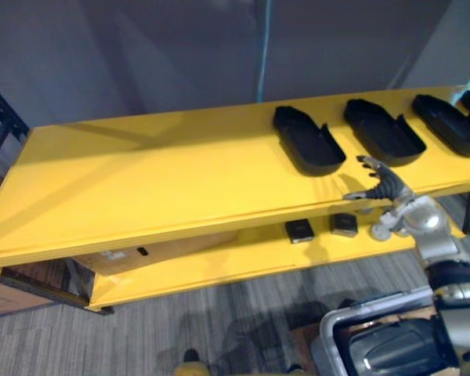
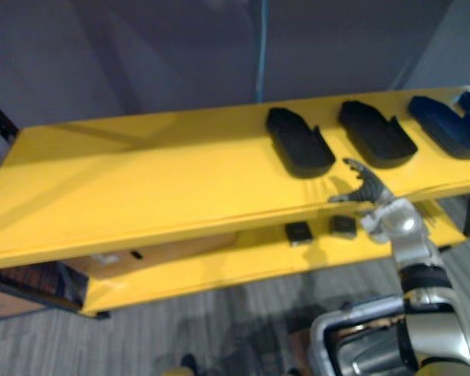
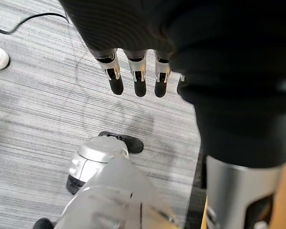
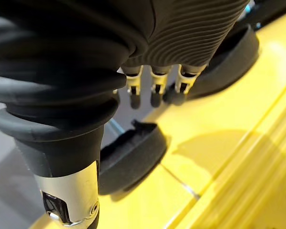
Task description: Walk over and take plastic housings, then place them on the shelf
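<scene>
Several black plastic housings lie in a row on the right half of the yellow top shelf (image 1: 157,172): one (image 1: 307,141) nearest the middle, one (image 1: 384,131) beside it, one (image 1: 450,124) further right. My right hand (image 1: 382,186) hovers at the shelf's front edge, just in front of the first two housings, open and holding nothing. Its wrist view shows straight fingers (image 4: 155,86) above the yellow board, with a housing (image 4: 131,160) close by and another (image 4: 229,62) beyond. My left hand (image 3: 139,76) hangs open over the grey carpet, empty.
The left half of the top shelf is bare yellow board. On the lower yellow shelf (image 1: 219,266) sit two small black parts (image 1: 299,230) (image 1: 344,225) and a cardboard box (image 1: 141,254). A dark rack frame (image 1: 0,117) stands at the far left.
</scene>
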You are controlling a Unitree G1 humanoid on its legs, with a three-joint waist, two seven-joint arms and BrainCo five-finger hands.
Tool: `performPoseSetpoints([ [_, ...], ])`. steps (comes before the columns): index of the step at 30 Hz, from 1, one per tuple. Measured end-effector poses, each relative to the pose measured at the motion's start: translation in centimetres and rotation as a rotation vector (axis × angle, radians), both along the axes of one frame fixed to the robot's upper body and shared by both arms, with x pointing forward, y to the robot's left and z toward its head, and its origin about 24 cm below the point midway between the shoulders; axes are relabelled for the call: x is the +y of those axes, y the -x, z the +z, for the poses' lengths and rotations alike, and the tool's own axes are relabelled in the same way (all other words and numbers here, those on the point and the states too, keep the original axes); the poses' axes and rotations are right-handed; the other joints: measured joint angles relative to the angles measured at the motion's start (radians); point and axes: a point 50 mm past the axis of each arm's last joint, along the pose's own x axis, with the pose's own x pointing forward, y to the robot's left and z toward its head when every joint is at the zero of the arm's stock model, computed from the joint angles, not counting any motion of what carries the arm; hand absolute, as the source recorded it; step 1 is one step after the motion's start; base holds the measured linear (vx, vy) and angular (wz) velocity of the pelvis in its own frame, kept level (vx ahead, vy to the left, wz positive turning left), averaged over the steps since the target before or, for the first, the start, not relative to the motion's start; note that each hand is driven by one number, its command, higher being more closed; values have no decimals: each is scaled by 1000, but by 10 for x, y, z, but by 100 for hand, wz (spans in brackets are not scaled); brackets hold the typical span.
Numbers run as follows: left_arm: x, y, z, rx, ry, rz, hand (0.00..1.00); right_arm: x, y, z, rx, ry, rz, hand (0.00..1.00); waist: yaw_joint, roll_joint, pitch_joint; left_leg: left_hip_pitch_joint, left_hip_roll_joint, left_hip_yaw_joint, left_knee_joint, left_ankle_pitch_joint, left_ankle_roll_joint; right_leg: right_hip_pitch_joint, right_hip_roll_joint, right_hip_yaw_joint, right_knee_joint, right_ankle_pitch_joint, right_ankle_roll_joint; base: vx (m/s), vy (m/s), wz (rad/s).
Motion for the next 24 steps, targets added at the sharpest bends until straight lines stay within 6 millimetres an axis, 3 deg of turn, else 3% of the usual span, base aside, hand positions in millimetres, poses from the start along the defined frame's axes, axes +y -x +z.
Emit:
performPoseSetpoints([
  [9, -2, -1, 0, -1, 13, -14, 0, 24, -9, 16, -203, -37, -27, 0, -2, 1, 17, -5, -3, 0, -2, 0, 0, 0, 0, -1, -10, 4, 3, 0, 0, 0],
  [24, -6, -2, -1, -4, 37, -38, 0, 31, -8, 35, -321, -111, -17, 0, -2, 14, 31, -6, -4, -9, 3, -1, 1, 6, 0, -7, -9, 4, 3, -1, 0, 1],
])
